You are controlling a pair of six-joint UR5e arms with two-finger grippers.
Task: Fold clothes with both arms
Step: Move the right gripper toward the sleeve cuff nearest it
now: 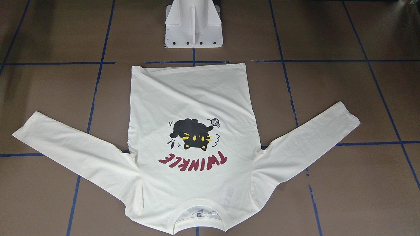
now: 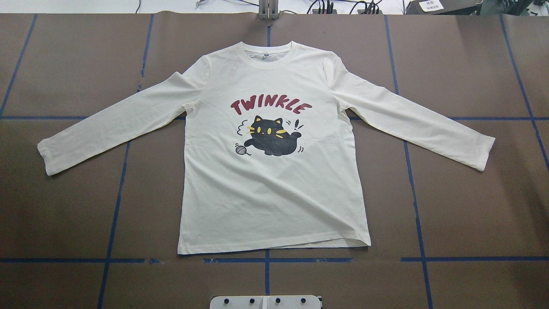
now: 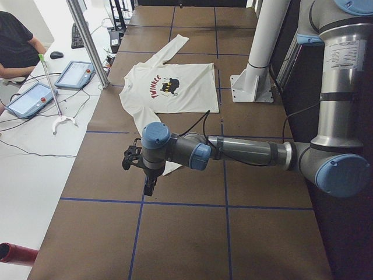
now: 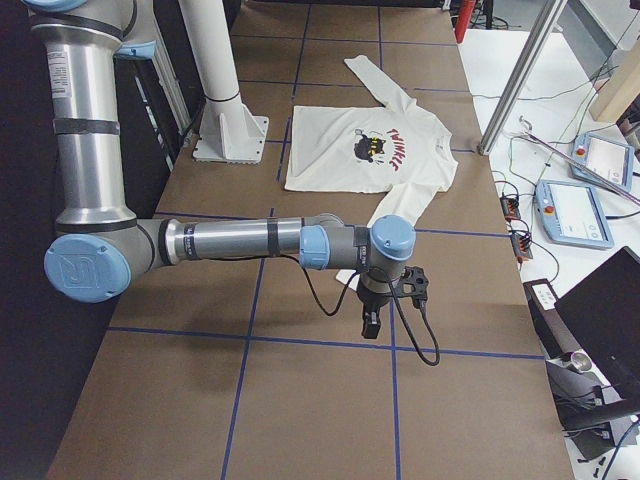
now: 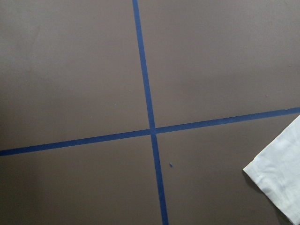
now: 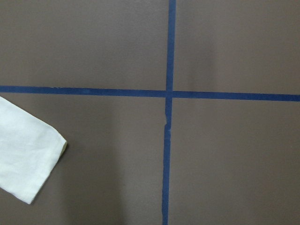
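Overhead: T-shirt flat, print up, sleeves spread, centred on the counter. Left side view: left gripper hangs near a cuff, cannot tell if open or closed. Right side view: right gripper likewise, state unclear.

In the exterior left view the left gripper sits centre-left, too small to tell how its jaws stand. The same goes for the right gripper at the centre of the exterior right view. The left arm hides part of 1 sleeve of the T-shirt. The left wrist view shows only 1 cuff, cut off at lower right. The pedestal base is cut by the frame's top edge.
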